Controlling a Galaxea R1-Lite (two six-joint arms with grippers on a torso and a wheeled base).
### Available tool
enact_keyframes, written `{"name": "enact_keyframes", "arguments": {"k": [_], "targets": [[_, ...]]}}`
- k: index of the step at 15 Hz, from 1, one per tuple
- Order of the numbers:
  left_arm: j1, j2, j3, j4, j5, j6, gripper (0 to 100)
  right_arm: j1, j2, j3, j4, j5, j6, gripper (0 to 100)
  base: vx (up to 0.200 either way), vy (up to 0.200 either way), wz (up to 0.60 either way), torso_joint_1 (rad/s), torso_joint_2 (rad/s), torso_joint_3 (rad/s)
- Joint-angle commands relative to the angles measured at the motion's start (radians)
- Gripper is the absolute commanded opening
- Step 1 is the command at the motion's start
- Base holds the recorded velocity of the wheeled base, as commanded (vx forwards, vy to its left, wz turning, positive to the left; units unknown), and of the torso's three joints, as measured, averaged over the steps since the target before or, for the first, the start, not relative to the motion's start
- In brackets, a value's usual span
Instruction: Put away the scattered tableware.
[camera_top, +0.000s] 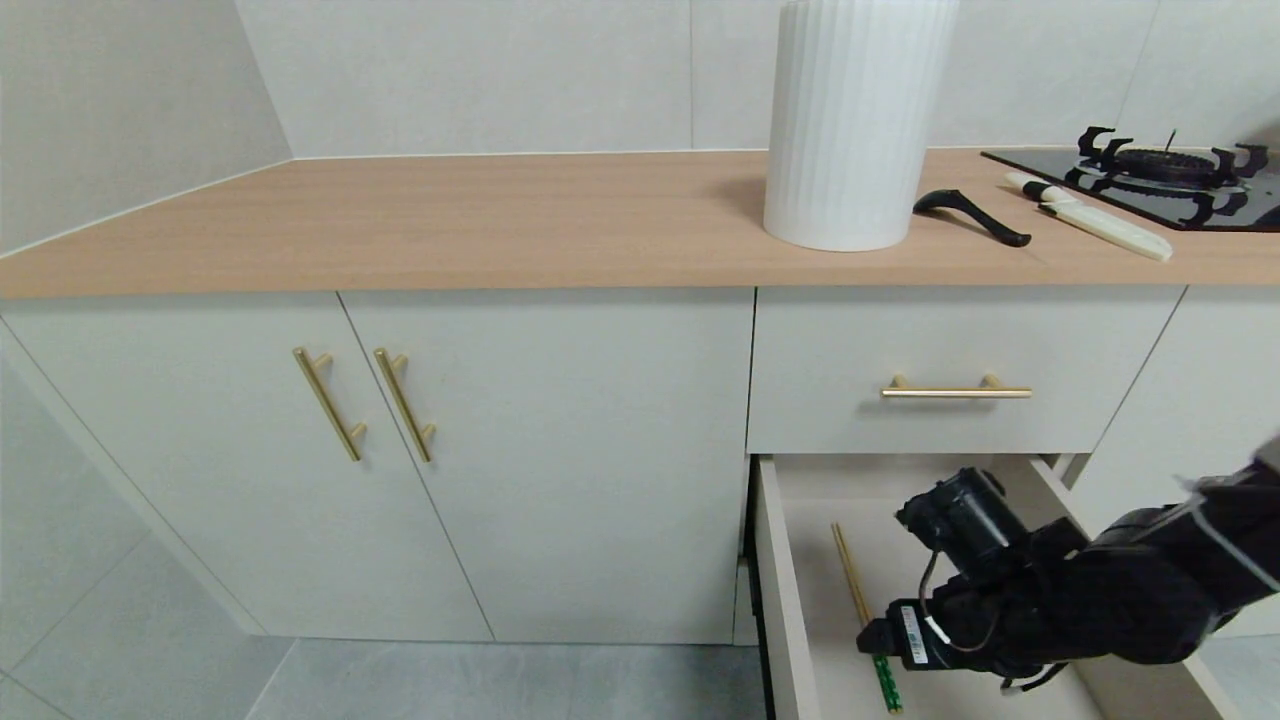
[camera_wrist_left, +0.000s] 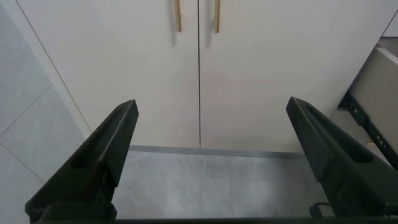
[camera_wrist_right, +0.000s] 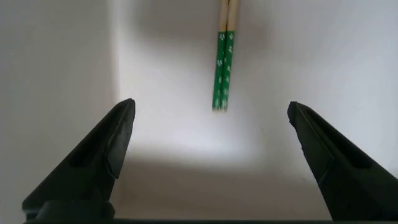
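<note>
A pair of wooden chopsticks (camera_top: 853, 585) with green ends lies on the floor of the open lower drawer (camera_top: 785, 580). My right gripper (camera_top: 900, 645) hangs inside that drawer, just above the green ends. In the right wrist view the chopsticks (camera_wrist_right: 224, 62) lie apart from the right gripper (camera_wrist_right: 210, 106), which is open and holds nothing. On the counter lie a black curved utensil (camera_top: 970, 215) and a white knife (camera_top: 1095, 218). My left gripper (camera_wrist_left: 211, 102) is open and empty, low before the cabinet doors (camera_wrist_left: 199, 74).
A tall white ribbed container (camera_top: 850, 120) stands on the wooden counter (camera_top: 500, 220) beside the utensil. The gas hob (camera_top: 1160, 170) is at the far right. Above the open drawer is a closed drawer with a gold handle (camera_top: 955, 392). Double doors with gold handles (camera_top: 365, 400) are to the left.
</note>
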Motion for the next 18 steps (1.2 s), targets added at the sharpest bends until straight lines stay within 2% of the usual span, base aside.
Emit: {"name": "enact_keyframes", "arguments": {"k": [1,4,6,9,16,18], "targets": [[0.001,0.000,0.000,0.000,0.001,-0.001,100,-0.090,-0.363,-0.121,0.316,0.039,-0.071,100,0.000,0.000,0.00,0.000,0.00,0.000],[0.001,0.000,0.000,0.000,0.001,-0.001,100,-0.143,-0.570,-0.265,0.578,0.090,-0.111,100,0.000,0.000,0.00,0.000,0.00,0.000],[0.001,0.000,0.000,0.000,0.001,-0.001,100,-0.176,-0.614,-0.306,0.661,0.090,-0.143,100,0.000,0.000,0.00,0.000,0.00,0.000],[0.001,0.000,0.000,0.000,0.001,-0.001,100,-0.237,-0.613,-0.306,0.673,0.096,-0.222,100,0.000,0.000,0.00,0.000,0.00,0.000],[0.001,0.000,0.000,0.000,0.001,-0.001,100,-0.232,-0.637,-0.297,0.669,0.111,-0.234,100,0.000,0.000,0.00,0.000,0.00,0.000],[0.001,0.000,0.000,0.000,0.001,-0.001,100,-0.232,-0.637,-0.291,0.667,0.110,-0.246,100,0.000,0.000,0.00,0.046,-0.27,-0.222]]}}
